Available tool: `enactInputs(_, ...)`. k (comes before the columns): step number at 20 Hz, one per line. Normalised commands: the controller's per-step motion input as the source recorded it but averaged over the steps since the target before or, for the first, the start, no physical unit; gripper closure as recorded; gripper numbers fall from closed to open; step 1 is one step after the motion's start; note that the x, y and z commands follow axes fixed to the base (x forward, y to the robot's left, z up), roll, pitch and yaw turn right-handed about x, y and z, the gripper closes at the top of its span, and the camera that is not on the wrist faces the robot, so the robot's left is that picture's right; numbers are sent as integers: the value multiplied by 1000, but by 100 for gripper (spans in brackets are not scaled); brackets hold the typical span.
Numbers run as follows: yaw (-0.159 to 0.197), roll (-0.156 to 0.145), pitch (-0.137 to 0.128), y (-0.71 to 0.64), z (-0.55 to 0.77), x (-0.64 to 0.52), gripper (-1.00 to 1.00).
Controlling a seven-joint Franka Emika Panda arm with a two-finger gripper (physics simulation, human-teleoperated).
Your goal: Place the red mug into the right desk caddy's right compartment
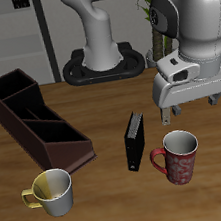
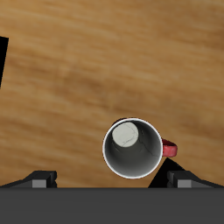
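The red mug (image 1: 179, 158) stands upright on the table near the front edge, its handle (image 2: 169, 150) pointing sideways and its grey inside (image 2: 133, 149) visible from above. My gripper (image 1: 193, 107) hovers above it, a little farther back, open and holding nothing. Both fingertips (image 2: 39, 178) show wide apart in the wrist view, clear of the mug. The right desk caddy (image 1: 30, 135), a long maroon box, lies across the table from the mug. Its right compartment (image 1: 10, 88) is the right one of the two small side-by-side sections in the middle.
A black upright box (image 1: 136, 141) stands between the red mug and the caddy; its edge (image 2: 3, 61) shows in the wrist view. A cream-yellow mug (image 1: 52, 191) sits near the front edge by the caddy's low end.
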Motion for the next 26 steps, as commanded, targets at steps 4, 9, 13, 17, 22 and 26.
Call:
enactInputs(4, 3, -11, 1, -105, -397, 100, -100)
enactInputs(9, -28, 14, -47, 25, -431, -34, -100)
enactInputs(13, 5, -3, -14, 76, -328, -2, -100)
enactInputs(17, -34, 15, 17, 128, -448, 3, -100)
enactInputs(22, -27, 2, 27, 44, -276, 56, -100)
enactInputs(26, -12, 17, 8, 42, -340, -8, -100)
